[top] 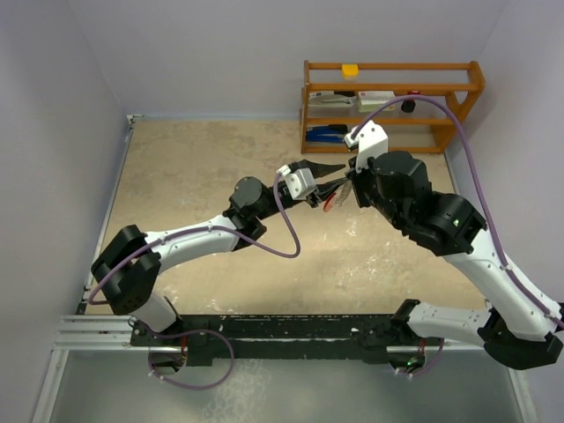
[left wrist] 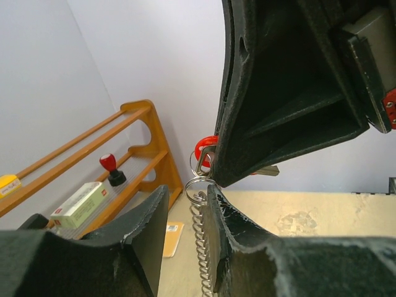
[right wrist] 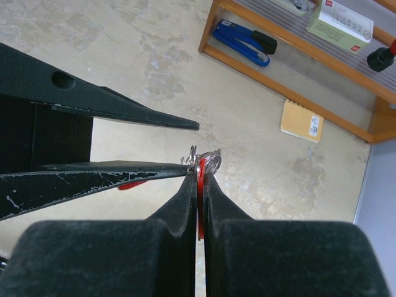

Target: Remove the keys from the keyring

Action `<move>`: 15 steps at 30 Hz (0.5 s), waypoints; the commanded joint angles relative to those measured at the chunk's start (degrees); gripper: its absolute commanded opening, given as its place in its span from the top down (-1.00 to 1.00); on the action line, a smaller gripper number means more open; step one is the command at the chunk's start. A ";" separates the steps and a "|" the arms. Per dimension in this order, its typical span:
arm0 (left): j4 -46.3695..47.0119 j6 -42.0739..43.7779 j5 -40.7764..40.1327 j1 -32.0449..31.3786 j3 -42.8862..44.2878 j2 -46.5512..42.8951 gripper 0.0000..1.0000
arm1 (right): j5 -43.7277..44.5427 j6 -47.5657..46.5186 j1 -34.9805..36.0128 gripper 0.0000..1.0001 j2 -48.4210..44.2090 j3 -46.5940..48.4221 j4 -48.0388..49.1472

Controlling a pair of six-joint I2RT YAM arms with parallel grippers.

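Both grippers meet on the near side of the wooden rack (top: 392, 66), just off its left end, raised above the table (top: 194, 167). Starting from the left, my left gripper (left wrist: 187, 190) points toward the rack with its jaws standing apart. In the right wrist view its two fingers (right wrist: 124, 108) stand a little apart, and the lower one's tip touches the split rings (right wrist: 201, 159). In its own wrist view a silvery coil chain (left wrist: 201, 241) runs down the gap between those fingers, lying against the right-hand one; I cannot tell whether anything grips it. The keyring fob (top: 331, 204) shows from above as a small rounded red piece hanging under the left fingers, nearer to me than the rack. At the top of the chain sit the rings, and on them the key (left wrist: 206, 147), with one ring passing through its red head. My right gripper (right wrist: 200, 176) has its fingers pressed together on that thin red head, seen edge-on between them. Farther right, the rack holds a yellow block (top: 351, 70) on its top rail, a white box (right wrist: 340, 21), a blue stapler (right wrist: 241, 40) on a lower shelf and a red-topped stamp (left wrist: 109, 166). A tan card (right wrist: 301, 119) lies on the table just beside the rack's lower rail
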 commanded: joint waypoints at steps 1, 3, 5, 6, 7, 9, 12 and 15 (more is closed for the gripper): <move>6.42 -3.70 6.97 -0.96 4.02 0.38 0.42 | -1.91 0.24 0.28 1.00 -0.87 1.39 4.05; 6.86 -4.05 6.95 -0.92 4.61 0.89 0.42 | -2.11 0.36 0.27 1.00 -0.99 1.39 3.95; 6.99 -4.12 6.96 -0.97 5.03 1.48 0.42 | -2.05 0.45 0.28 1.00 -1.11 1.31 3.79; 7.03 -4.21 7.03 -0.97 5.31 1.68 0.43 | -2.15 0.46 0.27 1.00 -1.10 1.31 3.70; 7.13 -4.20 6.97 -0.97 5.57 1.80 0.44 | -2.23 0.56 0.28 1.00 -1.14 1.31 3.67; 7.30 -4.26 7.00 -0.97 5.91 2.12 0.47 | -2.28 0.55 0.28 1.00 -1.11 1.29 3.58; 7.47 -4.50 7.26 -0.97 6.54 2.46 0.53 | -2.42 0.57 0.32 1.00 -1.06 1.30 3.65; 8.05 -5.22 7.99 -0.97 7.19 2.95 0.64 | -2.42 0.50 0.28 1.00 -0.98 1.25 3.71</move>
